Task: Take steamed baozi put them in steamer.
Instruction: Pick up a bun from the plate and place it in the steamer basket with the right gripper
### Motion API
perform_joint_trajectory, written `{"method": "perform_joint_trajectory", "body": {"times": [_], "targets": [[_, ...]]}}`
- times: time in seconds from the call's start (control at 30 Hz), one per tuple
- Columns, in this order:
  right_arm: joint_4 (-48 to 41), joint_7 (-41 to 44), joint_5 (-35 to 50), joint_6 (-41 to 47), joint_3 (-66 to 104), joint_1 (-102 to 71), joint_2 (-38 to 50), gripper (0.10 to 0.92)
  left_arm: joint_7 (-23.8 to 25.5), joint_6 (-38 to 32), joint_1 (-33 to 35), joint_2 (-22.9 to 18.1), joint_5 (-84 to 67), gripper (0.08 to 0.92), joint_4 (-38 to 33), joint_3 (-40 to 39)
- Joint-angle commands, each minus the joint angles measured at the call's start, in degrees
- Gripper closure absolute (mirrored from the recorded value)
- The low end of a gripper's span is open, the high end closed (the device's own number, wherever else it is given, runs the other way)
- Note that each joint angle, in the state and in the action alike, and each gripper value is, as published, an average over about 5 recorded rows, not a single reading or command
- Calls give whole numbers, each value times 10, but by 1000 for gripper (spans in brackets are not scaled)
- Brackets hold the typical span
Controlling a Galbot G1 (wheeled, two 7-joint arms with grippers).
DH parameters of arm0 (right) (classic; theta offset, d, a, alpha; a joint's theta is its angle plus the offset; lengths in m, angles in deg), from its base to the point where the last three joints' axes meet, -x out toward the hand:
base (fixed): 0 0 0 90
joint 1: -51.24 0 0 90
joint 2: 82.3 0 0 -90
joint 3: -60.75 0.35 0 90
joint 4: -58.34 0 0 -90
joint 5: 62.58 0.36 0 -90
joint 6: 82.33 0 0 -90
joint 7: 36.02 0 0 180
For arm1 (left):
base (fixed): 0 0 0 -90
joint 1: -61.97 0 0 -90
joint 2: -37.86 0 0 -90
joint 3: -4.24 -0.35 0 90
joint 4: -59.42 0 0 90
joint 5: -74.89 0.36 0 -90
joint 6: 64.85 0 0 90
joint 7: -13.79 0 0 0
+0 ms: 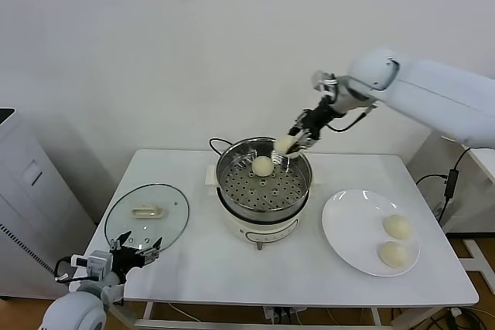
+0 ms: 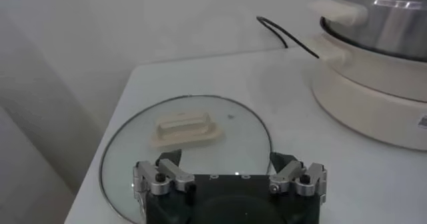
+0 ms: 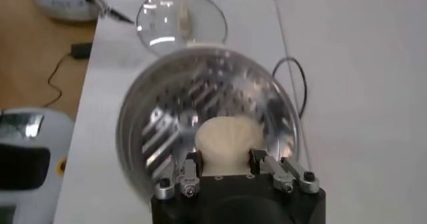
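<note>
The steel steamer (image 1: 267, 191) sits on its white cooker base mid-table. One cream-white baozi (image 1: 263, 165) lies on its perforated floor at the back. My right gripper (image 1: 292, 143) is shut on a second baozi (image 1: 284, 144), holding it just above the steamer's back right rim. In the right wrist view the gripper (image 3: 225, 159) grips this baozi (image 3: 227, 139) over the steamer (image 3: 160, 112). Two more baozi (image 1: 397, 226) (image 1: 392, 253) lie on the white plate (image 1: 348, 226) at the right. My left gripper (image 1: 139, 249) is parked open at the table's front left, also shown in the left wrist view (image 2: 227, 169).
A flat glass lid (image 1: 147, 214) lies on the table left of the steamer, just beyond my left gripper; it shows in the left wrist view (image 2: 187, 139). A black power cord (image 1: 220, 144) loops behind the cooker. A grey cabinet (image 1: 23, 199) stands off the table's left.
</note>
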Motion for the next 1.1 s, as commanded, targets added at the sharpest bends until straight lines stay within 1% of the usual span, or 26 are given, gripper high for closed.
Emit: {"method": "perform_joint_trajectory", "body": {"times": [0.03,0.3,0.67,1.1], "targets": [[-12,-63,42,41,7,-57,-97,575,0,0,0,1,-1,177,0,1],[-25,-99,10,70,6,-98,-116,575,0,0,0,0,-1,177,0,3],[-59,-124,-19,84,15,-130,-130,575,1,0,-2,0,-2,177,2,0],[-80,-150,-29,90,23,-151,-141,568,1,-3,1,-1,-4,177,2,2]]}}
